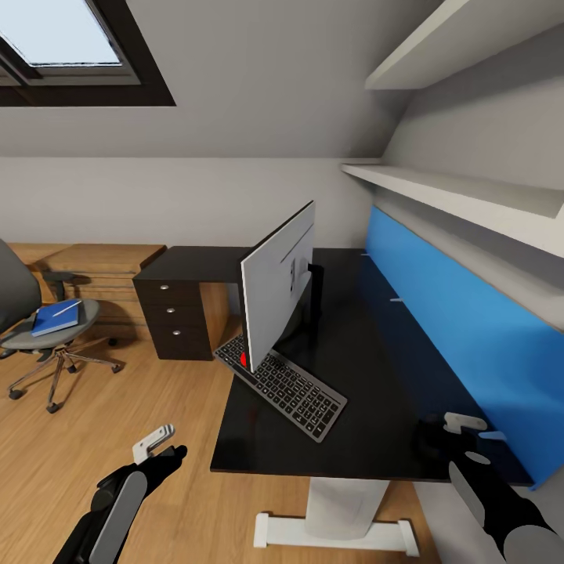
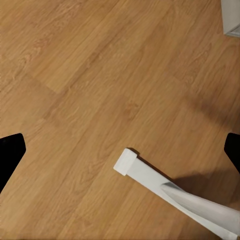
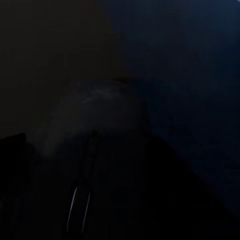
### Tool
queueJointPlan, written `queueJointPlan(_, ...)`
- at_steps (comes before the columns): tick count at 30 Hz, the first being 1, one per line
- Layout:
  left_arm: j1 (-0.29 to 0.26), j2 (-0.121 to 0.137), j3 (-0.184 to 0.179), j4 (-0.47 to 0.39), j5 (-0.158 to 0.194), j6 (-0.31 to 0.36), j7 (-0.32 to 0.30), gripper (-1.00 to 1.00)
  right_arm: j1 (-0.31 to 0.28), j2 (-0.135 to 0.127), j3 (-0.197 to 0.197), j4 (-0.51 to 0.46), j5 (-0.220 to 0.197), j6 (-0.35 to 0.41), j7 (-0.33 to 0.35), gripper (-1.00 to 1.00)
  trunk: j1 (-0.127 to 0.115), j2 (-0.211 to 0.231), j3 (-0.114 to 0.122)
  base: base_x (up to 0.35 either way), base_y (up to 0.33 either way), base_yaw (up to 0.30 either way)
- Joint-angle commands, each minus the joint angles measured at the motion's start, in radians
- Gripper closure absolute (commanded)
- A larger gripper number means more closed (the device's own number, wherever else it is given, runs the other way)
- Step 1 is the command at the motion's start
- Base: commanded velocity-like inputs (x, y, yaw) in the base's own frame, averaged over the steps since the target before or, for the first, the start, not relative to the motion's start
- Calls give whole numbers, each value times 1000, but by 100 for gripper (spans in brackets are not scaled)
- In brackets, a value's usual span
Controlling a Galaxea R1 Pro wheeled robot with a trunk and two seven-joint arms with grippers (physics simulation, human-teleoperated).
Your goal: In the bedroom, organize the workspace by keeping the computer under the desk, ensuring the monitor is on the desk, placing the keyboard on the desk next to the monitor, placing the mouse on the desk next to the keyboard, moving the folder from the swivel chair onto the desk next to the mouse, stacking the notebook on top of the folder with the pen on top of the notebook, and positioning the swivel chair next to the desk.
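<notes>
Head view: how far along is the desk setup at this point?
Done: the monitor and keyboard sit on the desk, the keyboard partly under the screen. In hand: the right tool hovers over the desk's near right corner; what it holds is too dark to tell. Left: the folder lies on the swivel chair, away from the desk.

Two black and grey arms of the robot

The left arm (image 1: 117,505) is glossy black with a long grey panel along its forearm, ending in a black wrist and a small pale grey bracket at the left gripper (image 1: 154,442). The right arm (image 1: 501,509) is likewise black, rounded, with a grey patch low down, and a light grey block sits at the right gripper (image 1: 462,423).
</notes>
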Motion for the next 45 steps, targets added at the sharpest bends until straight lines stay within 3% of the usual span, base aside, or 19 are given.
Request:
queueJointPlan(1,-1,0,0,-1,11,2,9,-100,1,0,3,4,-11,10,-2,100,0,0,-1,0,0,0)
queueJointPlan(9,-1,-1,-1,0,11,2,9,-100,1,0,3,4,-10,10,-2,100,0,0,-1,0,0,0)
queueJointPlan(13,-1,-1,-42,10,9,0,11,-100,1,2,6,-16,-8,-1,-7,100,-15,28,11,0,0,0)
queueJointPlan(20,-1,-1,-58,12,10,-1,13,-100,9,2,4,-209,-9,14,-13,100,-42,77,33,0,0,0)
queueJointPlan(21,-1,-1,-58,12,10,-1,13,-100,10,5,4,-227,-9,24,-14,100,-42,77,33,0,0,0)
queueJointPlan(25,-1,-1,-59,12,11,-1,13,-100,18,64,1,-294,3,66,-27,100,-42,77,33,0,0,0)
queueJointPlan(29,-1,-1,-59,13,11,-1,13,-100,69,90,10,-375,24,73,-81,100,-42,77,33,0,0,0)
queueJointPlan(32,-1,0,-59,16,11,-1,13,-100,125,119,40,-467,70,76,-156,100,-42,77,33,0,0,0)
queueJointPlan(34,-1,0,-60,32,8,-2,10,-100,181,161,87,-552,131,90,-229,100,-42,77,33,-34,73,0)
queueJointPlan(38,-1,-1,-60,37,6,-2,9,-100,211,205,147,-589,172,121,-263,100,-42,77,33,-129,239,0)
queueJointPlan(42,-1,-1,-60,38,6,-2,9,-100,214,215,183,-592,177,131,-266,100,-42,77,33,-158,287,0)
queueJointPlan(45,-1,-1,-62,38,6,-2,9,-100,215,218,251,-589,178,131,-269,100,-42,77,33,-163,294,6)
